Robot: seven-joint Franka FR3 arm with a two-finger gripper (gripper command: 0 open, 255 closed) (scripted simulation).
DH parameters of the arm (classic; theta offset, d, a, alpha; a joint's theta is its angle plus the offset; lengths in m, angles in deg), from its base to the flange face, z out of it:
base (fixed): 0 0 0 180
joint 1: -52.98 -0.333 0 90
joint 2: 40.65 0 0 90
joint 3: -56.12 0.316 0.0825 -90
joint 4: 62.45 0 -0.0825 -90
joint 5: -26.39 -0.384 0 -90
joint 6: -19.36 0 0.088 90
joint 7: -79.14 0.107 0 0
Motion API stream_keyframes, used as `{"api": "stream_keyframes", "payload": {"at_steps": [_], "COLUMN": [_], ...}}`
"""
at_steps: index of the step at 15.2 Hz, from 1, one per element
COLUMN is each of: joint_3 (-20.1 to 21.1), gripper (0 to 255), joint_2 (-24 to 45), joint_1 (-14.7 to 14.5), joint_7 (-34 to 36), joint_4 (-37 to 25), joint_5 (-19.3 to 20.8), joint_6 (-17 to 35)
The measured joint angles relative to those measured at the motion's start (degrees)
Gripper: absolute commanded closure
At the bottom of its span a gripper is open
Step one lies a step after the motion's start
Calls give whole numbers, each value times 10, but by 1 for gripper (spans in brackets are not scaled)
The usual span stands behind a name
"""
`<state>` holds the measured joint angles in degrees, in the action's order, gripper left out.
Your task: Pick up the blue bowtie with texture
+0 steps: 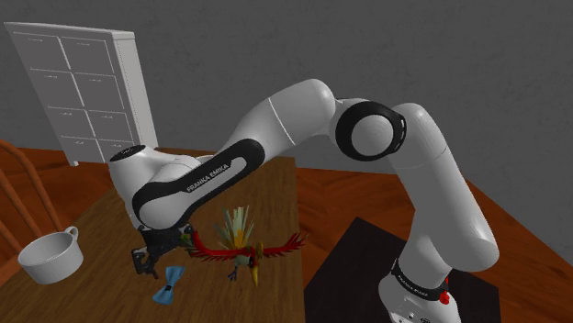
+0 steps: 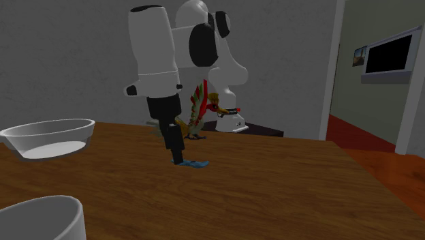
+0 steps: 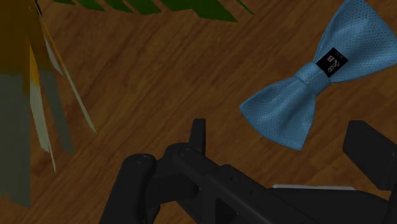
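Shoulder view, left to right. Logged white mug on the wooden table, toward its left end. Found gripper next, low over the tabletop, fingers spread, clasping nothing. Noted blue bowtie flat on the table just beside the fingertips, not touched by them. Listed red-winged bird toy just right of both, then dark stand beyond the table's edge. Second exterior view: entered clear bowl, gripper pointing down, blue bowtie at its tip, bird toy behind. Wrist view: recorded dotted weave and black label on blue bowtie, lying ahead of the parted fingers.
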<state>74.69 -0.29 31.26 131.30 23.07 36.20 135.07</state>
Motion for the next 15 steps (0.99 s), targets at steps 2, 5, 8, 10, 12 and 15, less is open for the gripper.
{"api": "stream_keyframes", "payload": {"at_steps": [2,5,8,10,12,15], "joint_3": [-2,-2,-2,-2,-2,-2], "gripper": [0,255,255,255,255,255], "joint_2": [13,15,13,14,13,12], "joint_1": [-3,-3,-2,-3,-3,-2], "joint_7": [2,2,2,2,2,1], "joint_4": [-2,1,2,1,2,3], "joint_5": [3,4,4,4,4,3], "joint_6": [10,18,20,20,20,17]}}
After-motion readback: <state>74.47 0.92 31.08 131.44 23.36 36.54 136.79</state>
